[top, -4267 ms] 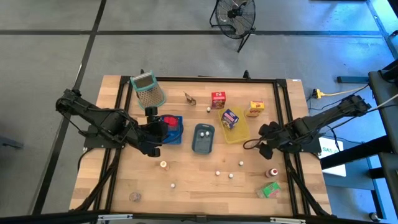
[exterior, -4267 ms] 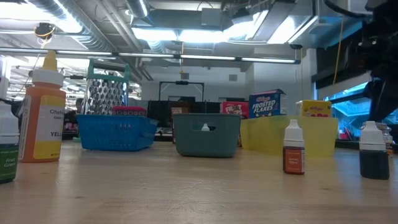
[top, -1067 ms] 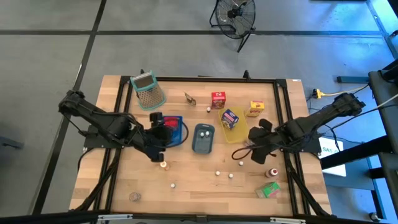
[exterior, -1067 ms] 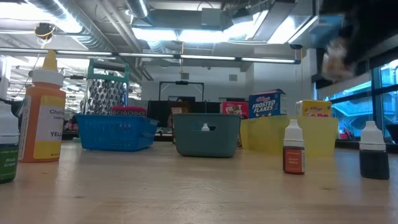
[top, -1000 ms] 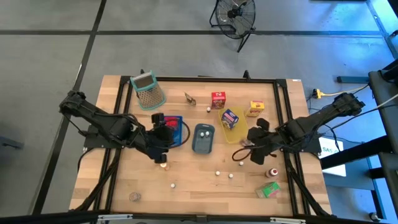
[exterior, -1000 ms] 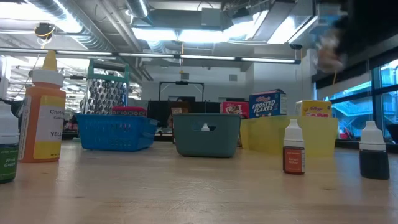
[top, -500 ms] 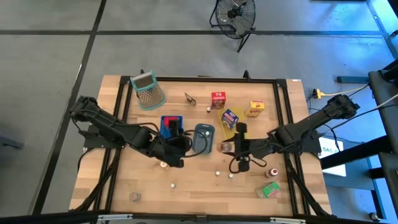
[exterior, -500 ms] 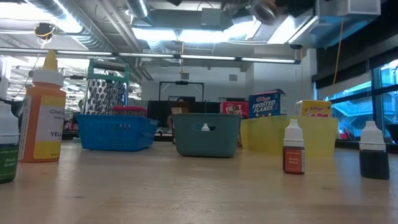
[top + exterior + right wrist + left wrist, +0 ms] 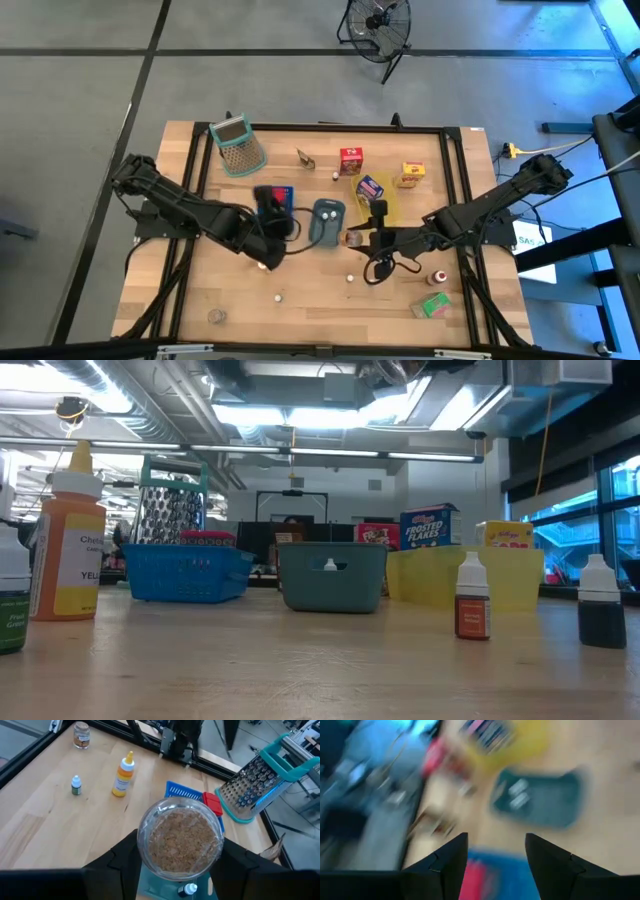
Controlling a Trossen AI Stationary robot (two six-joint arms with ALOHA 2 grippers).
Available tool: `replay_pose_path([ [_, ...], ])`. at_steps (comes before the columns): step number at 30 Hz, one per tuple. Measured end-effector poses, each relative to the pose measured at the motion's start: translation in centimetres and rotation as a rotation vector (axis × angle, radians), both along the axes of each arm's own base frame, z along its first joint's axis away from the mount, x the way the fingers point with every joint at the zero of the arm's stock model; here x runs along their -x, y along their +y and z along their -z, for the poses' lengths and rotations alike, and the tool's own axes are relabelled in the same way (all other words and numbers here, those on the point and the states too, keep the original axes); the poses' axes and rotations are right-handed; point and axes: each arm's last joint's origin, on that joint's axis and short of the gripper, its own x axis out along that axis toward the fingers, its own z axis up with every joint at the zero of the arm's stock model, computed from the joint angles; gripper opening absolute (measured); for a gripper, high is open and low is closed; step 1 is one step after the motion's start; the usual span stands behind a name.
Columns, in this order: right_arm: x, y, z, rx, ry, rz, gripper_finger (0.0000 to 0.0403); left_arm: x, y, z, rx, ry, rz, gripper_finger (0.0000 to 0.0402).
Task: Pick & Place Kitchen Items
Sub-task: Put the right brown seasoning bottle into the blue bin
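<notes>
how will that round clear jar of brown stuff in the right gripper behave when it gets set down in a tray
The jar looks rigid, probably clear plastic or glass, so it should not flex between the right gripper's fingers. Its round, smooth wall could slip or turn in the grip. Nearly full of brown granules, it is likely heavy for its size, and laid sideways it would probably roll.

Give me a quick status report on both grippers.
Right gripper shut on round clear jar of brown granules, over grey-blue tray. Left gripper open, empty, above blue tray. Nothing in the way.
</notes>
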Motion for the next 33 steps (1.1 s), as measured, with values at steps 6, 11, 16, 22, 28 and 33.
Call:
replay_pose_path([
  [6,-0.1,-0.1,-0.1,-0.002,-0.014,0.002,0.0183,3.8,-0.1,0.1,-0.050,0.082,-0.168,0.0193],
  [11,-0.4,-0.3,-0.4,0.009,-0.036,-0.001,0.0183,6.6,-1.6,-2.4,0.017,-0.025,-0.022,0.0193],
  [16,-0.5,-0.3,-0.5,0.013,-0.050,-0.004,0.0183,9.2,-2.0,-6.0,0.109,-0.184,0.197,0.0193],
  [22,-0.6,-0.3,-0.7,0.036,-0.072,-0.020,0.0183,11.3,-0.8,-6.7,0.225,-0.344,0.358,0.0193],
  [28,-0.6,-0.2,-0.9,0.049,-0.084,-0.029,0.0183,11.7,1.1,-1.2,0.400,-0.566,0.687,0.0193],
  [33,-0.7,-0.4,-0.9,0.052,-0.088,-0.026,0.0183,12.0,3.5,0.9,0.378,-0.795,0.705,0.0193],
])
